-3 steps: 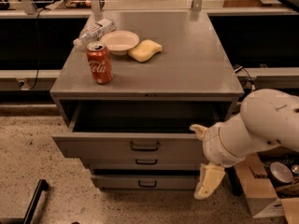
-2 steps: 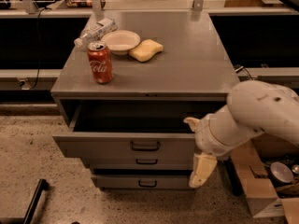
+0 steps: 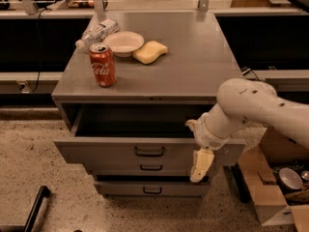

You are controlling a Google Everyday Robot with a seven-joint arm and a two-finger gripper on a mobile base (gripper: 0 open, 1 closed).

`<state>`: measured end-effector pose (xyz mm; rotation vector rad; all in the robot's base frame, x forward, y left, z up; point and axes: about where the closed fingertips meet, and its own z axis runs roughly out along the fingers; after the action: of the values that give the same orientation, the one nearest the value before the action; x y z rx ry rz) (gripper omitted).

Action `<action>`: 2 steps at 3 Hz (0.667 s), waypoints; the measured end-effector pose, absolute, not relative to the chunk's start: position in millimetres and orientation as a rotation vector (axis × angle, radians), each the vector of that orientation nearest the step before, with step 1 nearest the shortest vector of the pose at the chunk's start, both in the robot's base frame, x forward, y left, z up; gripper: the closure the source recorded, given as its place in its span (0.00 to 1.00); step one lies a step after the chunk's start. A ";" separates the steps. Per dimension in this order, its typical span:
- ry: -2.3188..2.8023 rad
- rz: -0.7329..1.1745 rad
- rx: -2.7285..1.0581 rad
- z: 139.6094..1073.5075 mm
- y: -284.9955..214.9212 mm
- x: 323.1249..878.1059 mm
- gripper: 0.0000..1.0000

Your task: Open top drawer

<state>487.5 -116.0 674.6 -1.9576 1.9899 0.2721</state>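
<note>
The top drawer is the widest grey front of the grey cabinet, with a small dark bar handle. It stands pulled out, and its dark tray shows under the cabinet top. My gripper is at the right end of the drawer front, on the white arm that comes in from the right. Its fingers are spread: one fingertip is at the drawer's top edge, the other finger hangs down in front of the lower drawers. It holds nothing.
On the cabinet top stand a red cola can, a white bowl, a yellow sponge and a lying plastic bottle. Two narrower drawers sit below. A cardboard box is at the right, a black bar at the lower left.
My arm and gripper have shifted left along the drawer front, from beside its right end to in front of it. The drawer stays pulled out about as before.
</note>
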 end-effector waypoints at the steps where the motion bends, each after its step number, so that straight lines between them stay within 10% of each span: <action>1: 2.034 0.319 -1.956 653.4 -120.8 491.4 0.16; 2: 2.063 0.314 -1.958 648.8 -123.9 479.9 0.30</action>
<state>479.9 -123.9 648.8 -1.9583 2.0626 0.3137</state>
